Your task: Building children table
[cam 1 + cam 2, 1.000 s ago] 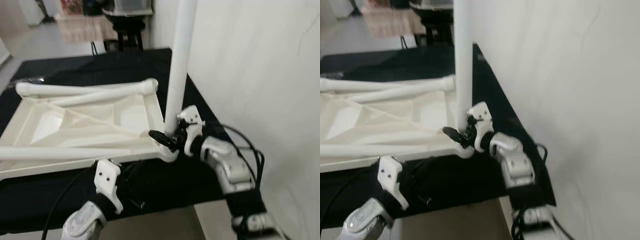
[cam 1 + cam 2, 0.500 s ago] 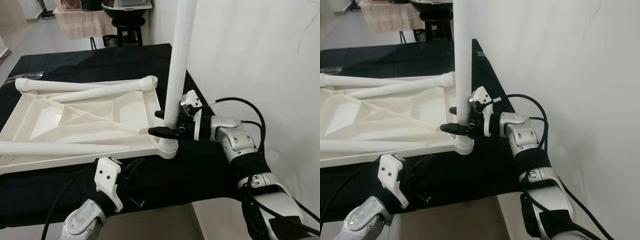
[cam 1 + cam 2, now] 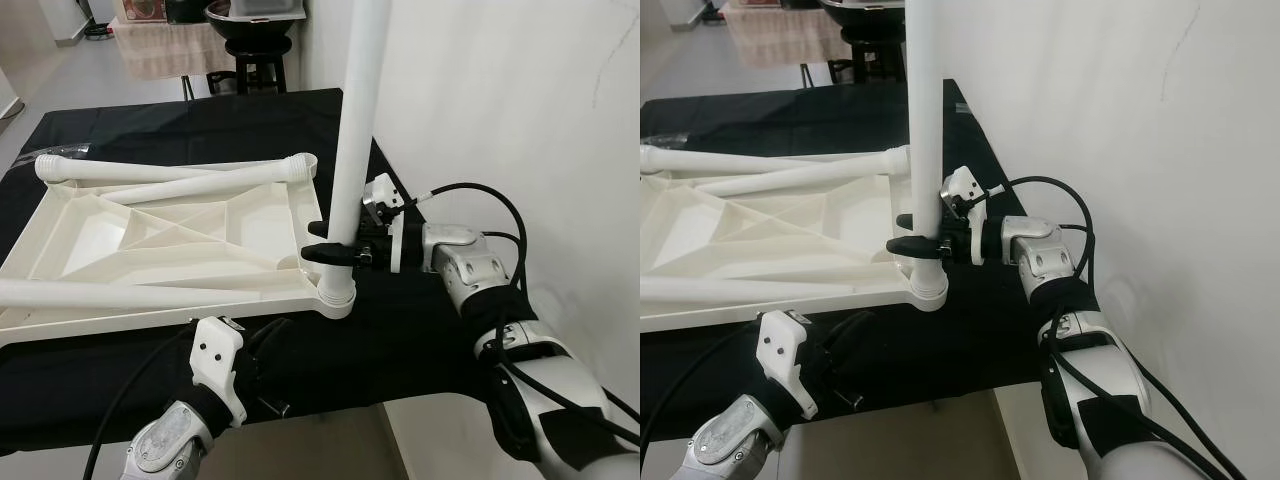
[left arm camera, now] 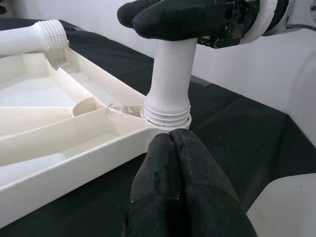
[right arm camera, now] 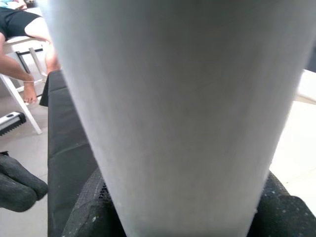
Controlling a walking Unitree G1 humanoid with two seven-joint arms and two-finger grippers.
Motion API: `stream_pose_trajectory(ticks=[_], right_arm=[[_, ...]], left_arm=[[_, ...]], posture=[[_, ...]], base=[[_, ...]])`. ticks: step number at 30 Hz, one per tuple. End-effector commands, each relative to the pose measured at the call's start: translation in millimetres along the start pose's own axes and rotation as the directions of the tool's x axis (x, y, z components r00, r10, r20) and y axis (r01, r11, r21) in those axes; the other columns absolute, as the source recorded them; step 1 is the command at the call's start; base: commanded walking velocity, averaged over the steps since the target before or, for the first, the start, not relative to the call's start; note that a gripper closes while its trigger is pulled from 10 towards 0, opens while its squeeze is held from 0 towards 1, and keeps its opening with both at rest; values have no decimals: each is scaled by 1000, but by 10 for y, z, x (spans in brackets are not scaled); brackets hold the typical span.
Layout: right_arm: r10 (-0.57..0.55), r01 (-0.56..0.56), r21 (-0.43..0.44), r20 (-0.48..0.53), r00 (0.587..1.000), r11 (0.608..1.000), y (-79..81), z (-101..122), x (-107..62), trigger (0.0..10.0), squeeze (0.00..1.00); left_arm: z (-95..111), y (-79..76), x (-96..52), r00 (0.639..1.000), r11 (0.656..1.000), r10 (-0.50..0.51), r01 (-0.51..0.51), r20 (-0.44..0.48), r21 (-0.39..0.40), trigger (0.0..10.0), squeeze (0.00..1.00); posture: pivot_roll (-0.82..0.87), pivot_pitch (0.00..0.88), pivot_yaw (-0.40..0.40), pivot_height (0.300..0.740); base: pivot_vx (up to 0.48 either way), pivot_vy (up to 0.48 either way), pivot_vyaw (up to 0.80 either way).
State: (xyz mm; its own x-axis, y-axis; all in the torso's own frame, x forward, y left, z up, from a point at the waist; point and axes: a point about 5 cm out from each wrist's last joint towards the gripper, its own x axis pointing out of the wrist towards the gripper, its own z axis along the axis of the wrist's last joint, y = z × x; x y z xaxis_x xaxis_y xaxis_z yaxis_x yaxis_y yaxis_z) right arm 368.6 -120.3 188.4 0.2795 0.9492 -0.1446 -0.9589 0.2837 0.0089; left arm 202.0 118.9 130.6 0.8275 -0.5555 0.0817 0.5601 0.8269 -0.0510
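The right hand [image 3: 325,243] grips the upright white plastic table leg [image 3: 352,130], seated in the near corner socket of the upturned white tabletop [image 3: 170,240] on the black-covered bench [image 3: 400,330]. The left hand [image 4: 177,143], pinched shut on nothing, sits just beside that corner.

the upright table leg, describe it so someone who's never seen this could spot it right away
On the black-covered bench lies an upside-down white tabletop with ribs showing. At its near corner by the white wall, one white table leg stands straight up in its socket, with the right pincer closed around it low down. The other legs lie flat across the tabletop; this is the one standing.
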Motion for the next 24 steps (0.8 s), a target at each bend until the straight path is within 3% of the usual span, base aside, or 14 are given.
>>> stream_pose_trajectory(ticks=[1, 2, 3, 4, 7, 8, 9, 10, 12, 13, 21, 22, 23, 24], right_arm=[[-66, 66, 12, -1, 998, 998, -35, -56, -87, 0, 0], [-214, 215, 24, -21, 977, 976, -31, -157, -126, 0, 0], [-214, 215, 24, -21, 977, 976, -31, -157, -126, 0, 0], [-321, 322, 32, -38, 946, 946, -18, -226, -160, 0, 0], [-384, 386, 38, -49, 922, 922, -3, -267, -179, 0, 0], [-596, 595, 133, -37, 802, 793, 70, -371, -91, 0, 0], [-596, 595, 133, -37, 802, 793, 70, -371, -91, 0, 0], [-666, 664, 145, -43, 745, 733, 252, -466, 20, 0, 0], [-674, 672, 93, -5, 739, 735, 403, -425, 160, 0, 0], [-651, 650, 64, -12, 759, 757, 393, -425, 183, 0, 0], [-592, 591, 78, -18, 806, 803, 382, -426, 244, 0, 0], [-570, 568, 65, 10, 822, 820, 385, -367, 252, 8824, 0], [-570, 568, 65, 10, 822, 820, 385, -367, 252, 8824, 0], [-506, 504, 50, 61, 860, 862, 382, -244, 247, 10000, 1000]], left_arm=[[-4, -27, -13, 1000, 1000, -4, 4, -11, -3, 10000, 0], [0, -21, -17, 1000, 1000, -5, 5, -11, -2, 10000, 0], [0, -21, -17, 1000, 1000, -5, 5, -11, -2, 10000, 0], [2, -15, -22, 1000, 1000, -4, 4, -11, -1, 10000, 0], [2, -11, -25, 1000, 1000, -4, 4, -12, -1, 10000, 0], [7, 3, -27, 1000, 1000, -4, 4, -11, 0, 10000, 0], [7, 3, -27, 1000, 1000, -4, 4, -11, 0, 10000, 0], [12, 10, -25, 1000, 1000, -8, 8, -12, 0, 10000, 0], [20, 21, -21, 1000, 1000, -10, 10, -13, -4, 10000, 0], [27, 16, -16, 1000, 1000, -11, 11, -10, -12, 10000, 0], [72, 24, -7, 1000, 1000, 13, -13, 5, -14, 10000, 0], [79, 25, -4, 1000, 1000, 11, -11, 5, -12, 10000, 0], [79, 25, -4, 1000, 1000, 11, -11, 5, -12, 10000, 0], [83, 20, 2, 1000, 1000, 3, -3, 2, -11, 10000, 0]], posture=[[29, 51, -61, 740], [21, 47, -68, 740], [21, 47, -68, 740], [20, 47, -67, 740], [20, 47, -67, 740], [5, 51, -55, 740], [5, 51, -55, 740], [9, 58, -43, 740], [-6, 47, -33, 740], [-13, 48, -30, 740], [11, 49, -41, 740], [8, 50, -37, 740], [8, 50, -37, 740], [5, 51, -34, 740]], base=[[0, 0, 0], [0, 0, 0], [0, 0, 0], [0, 0, 0], [0, 0, 0], [0, 0, 0], [0, 0, 0], [0, 0, 0], [0, 0, 0], [0, 0, 0], [0, 0, 0], [0, 0, 0], [0, 0, 0], [0, 0, 0]])
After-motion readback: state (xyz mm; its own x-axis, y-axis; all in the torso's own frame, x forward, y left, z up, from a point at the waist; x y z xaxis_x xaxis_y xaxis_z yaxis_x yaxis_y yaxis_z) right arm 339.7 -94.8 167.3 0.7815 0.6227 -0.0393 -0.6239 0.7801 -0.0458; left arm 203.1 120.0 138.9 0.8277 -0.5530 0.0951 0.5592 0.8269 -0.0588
